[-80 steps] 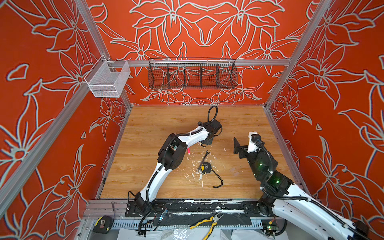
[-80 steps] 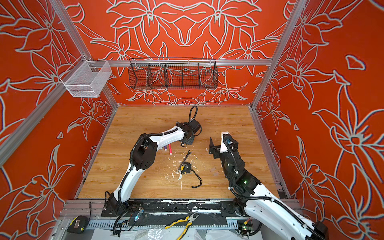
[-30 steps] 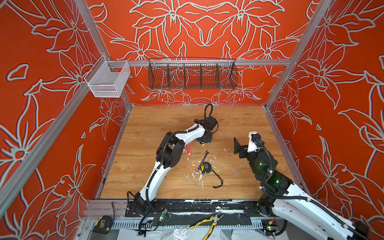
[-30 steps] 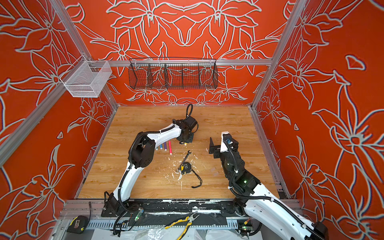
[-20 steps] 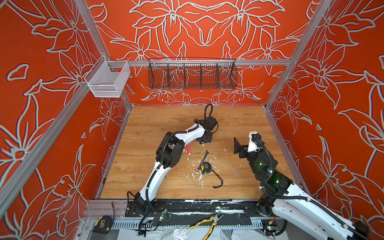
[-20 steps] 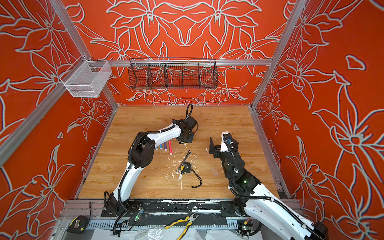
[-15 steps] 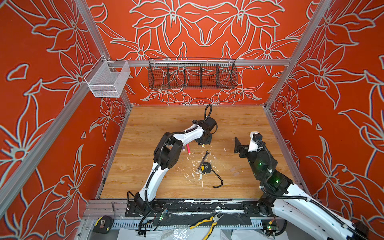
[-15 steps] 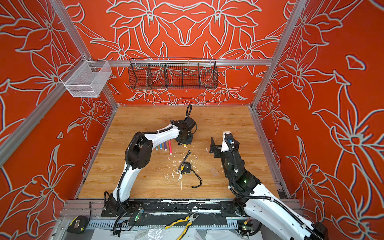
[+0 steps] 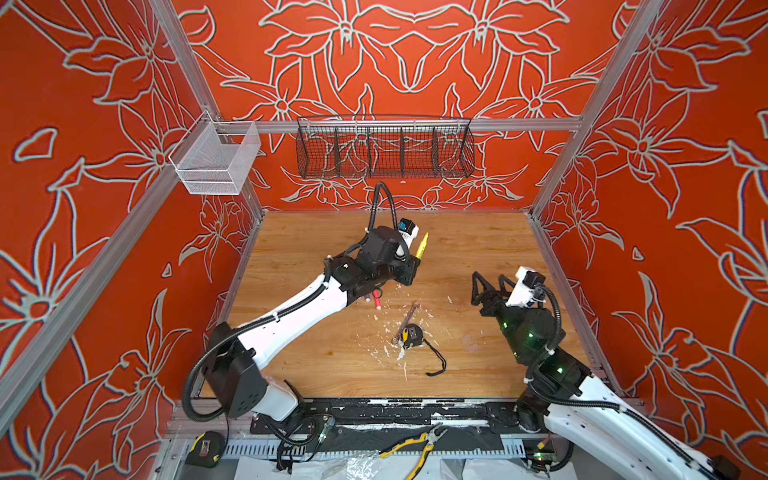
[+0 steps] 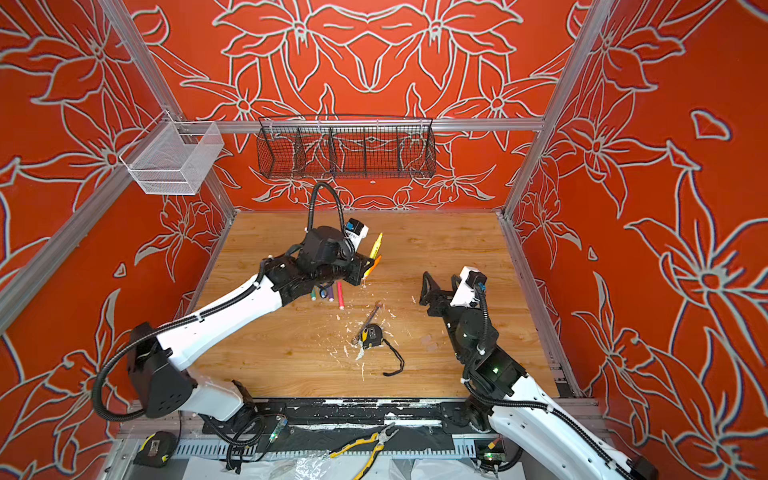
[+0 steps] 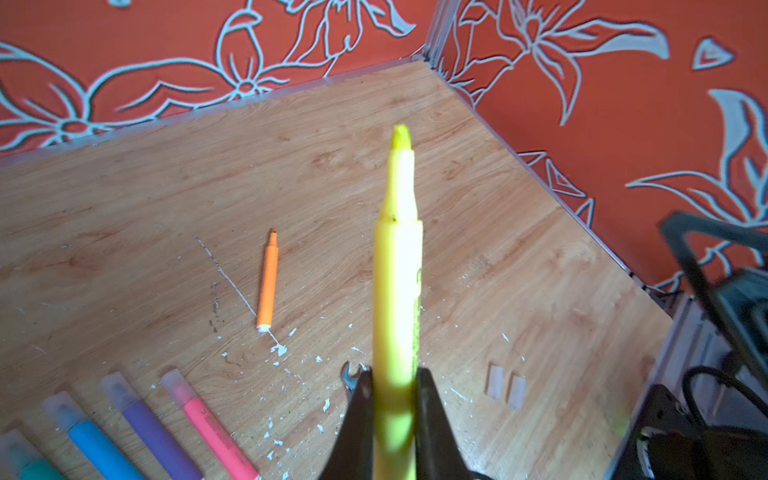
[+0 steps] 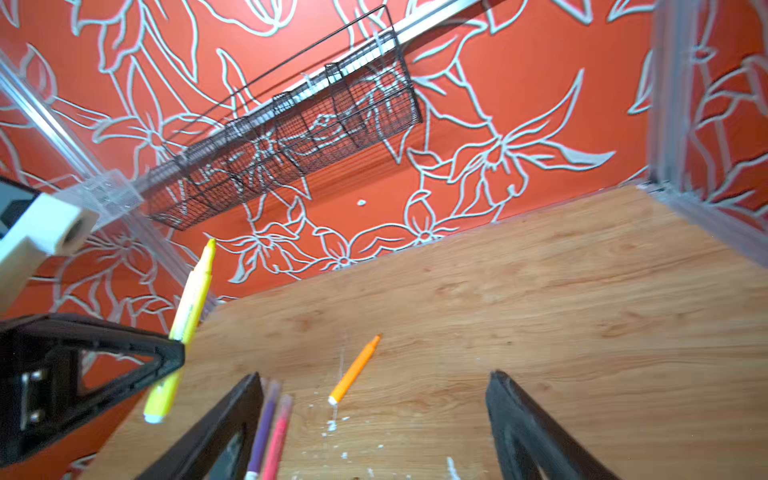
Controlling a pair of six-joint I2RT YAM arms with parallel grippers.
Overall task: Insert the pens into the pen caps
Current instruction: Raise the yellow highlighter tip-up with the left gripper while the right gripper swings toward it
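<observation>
My left gripper clamps the yellow pen, bare tip slanting up toward the back edge of the bench; my right gripper gapes empty.

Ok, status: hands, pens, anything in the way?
Left hand shut on yellow pen, raised. Right hand open, empty. Orange pen uncapped on table, two clear caps loose. Wrench, tape measure mid-table.

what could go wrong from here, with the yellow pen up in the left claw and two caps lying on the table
1. The left claw pinches the yellow pen toward its back end, leaving most of the barrel free. Pushing the tip into a cap may make it pivot or slip.
2. The two clear caps lie close together and faint on the wood. The open right claw may nudge one while taking the other.
</observation>
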